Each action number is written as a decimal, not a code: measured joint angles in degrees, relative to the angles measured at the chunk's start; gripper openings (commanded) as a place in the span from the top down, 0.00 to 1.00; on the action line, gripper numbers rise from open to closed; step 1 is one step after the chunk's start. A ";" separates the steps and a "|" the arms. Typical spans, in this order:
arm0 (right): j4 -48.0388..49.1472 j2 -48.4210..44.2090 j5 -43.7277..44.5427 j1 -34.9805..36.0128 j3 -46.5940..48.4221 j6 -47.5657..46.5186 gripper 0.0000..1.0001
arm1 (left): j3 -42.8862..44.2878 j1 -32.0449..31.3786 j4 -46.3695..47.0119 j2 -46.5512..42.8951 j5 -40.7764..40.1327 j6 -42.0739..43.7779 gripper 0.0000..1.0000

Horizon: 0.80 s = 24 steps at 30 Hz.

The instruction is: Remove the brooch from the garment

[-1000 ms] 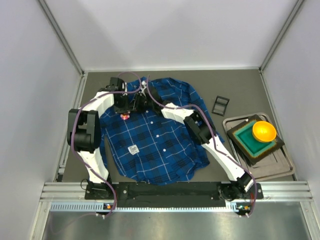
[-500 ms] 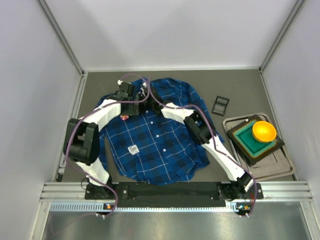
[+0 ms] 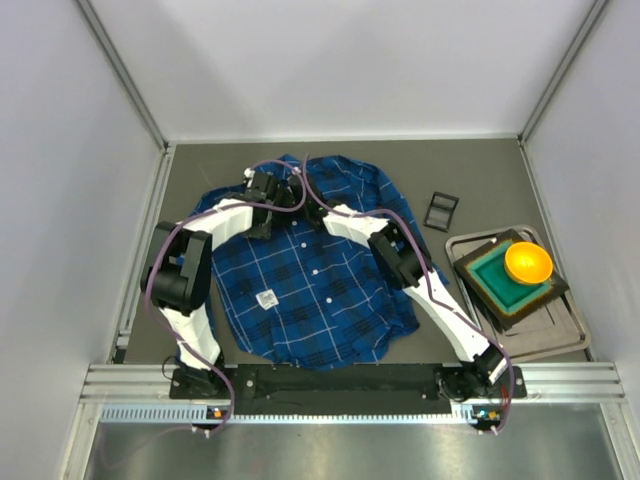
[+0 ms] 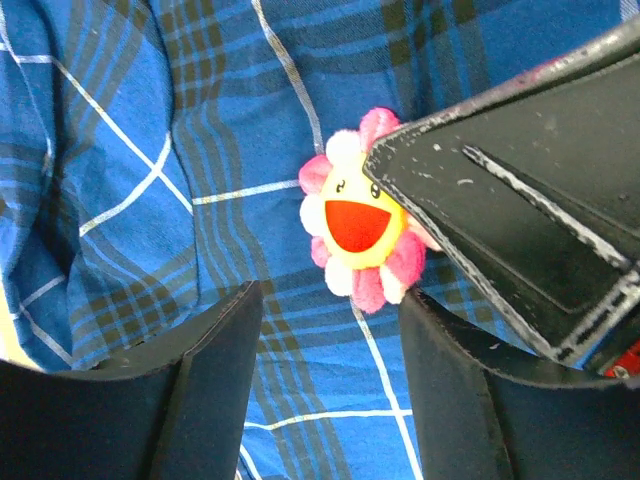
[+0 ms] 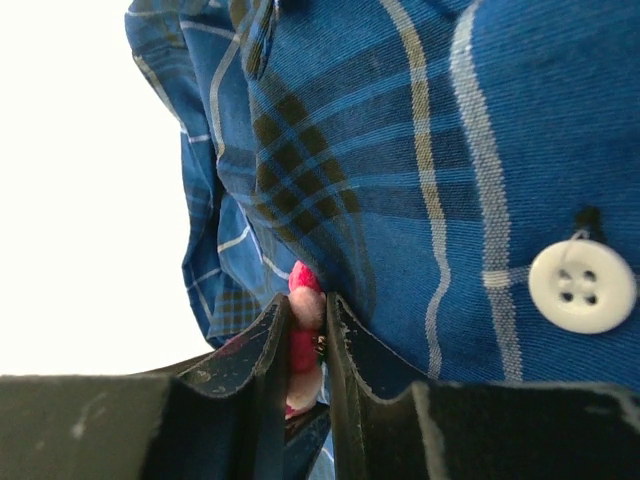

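right claw (image 5: 306, 302) clamped on the brooch (image 4: 362, 228); left claw (image 4: 328, 292), shut before, now apart, near it over the shirt (image 4: 120, 150). bowl (image 3: 527, 262) sits on the green tray (image 3: 488, 283).

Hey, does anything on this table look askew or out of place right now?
Nothing is spilled or damaged. The garment is rumpled into folds beside the brooch, which the right end effector pinches by its edge. The green block sits askew on the grey tray.

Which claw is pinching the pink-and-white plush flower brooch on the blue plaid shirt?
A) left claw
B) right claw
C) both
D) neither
B: the right claw is closed on a petal of the pink-and-white flower brooch; the left claw stands open, gripping nothing.
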 measured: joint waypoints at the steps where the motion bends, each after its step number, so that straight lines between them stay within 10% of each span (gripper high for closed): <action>1: -0.04 0.00 -0.07 -0.04 0.00 0.44 0.81 | 0.13 -0.02 0.17 0.20 -0.57 0.31 0.43; 11: 0.13 0.00 0.33 -0.44 0.02 2.47 0.74 | 5.07 -0.15 -0.46 5.18 -0.42 3.56 0.88; 24: 0.68 -3.61 -3.65 -1.81 -3.58 -7.06 0.34 | 8.22 4.15 -2.82 5.07 5.81 3.21 1.00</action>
